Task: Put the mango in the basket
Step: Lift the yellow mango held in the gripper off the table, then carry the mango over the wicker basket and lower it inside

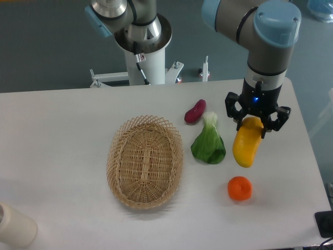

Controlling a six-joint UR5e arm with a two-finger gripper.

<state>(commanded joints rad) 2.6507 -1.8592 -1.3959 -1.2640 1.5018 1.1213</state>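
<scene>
I have the mango (246,150) in my gripper (257,124). The jaws pinch its orange top end, and the yellow part hangs down, tilted a bit. It looks lifted off the table (62,125), but I cannot be sure. It is over the right side, between the green leafy veggie (209,143) and the table edge, above the small orange (240,188). The basket (145,161) sits well apart to the left and holds nothing. Next I need to carry the mango left, past the veggie, over the basket, then lower it and let go.

White table (62,120) w/ basket (145,162), bok choy (209,143), sweet potato (195,111), orange (240,188).
</scene>
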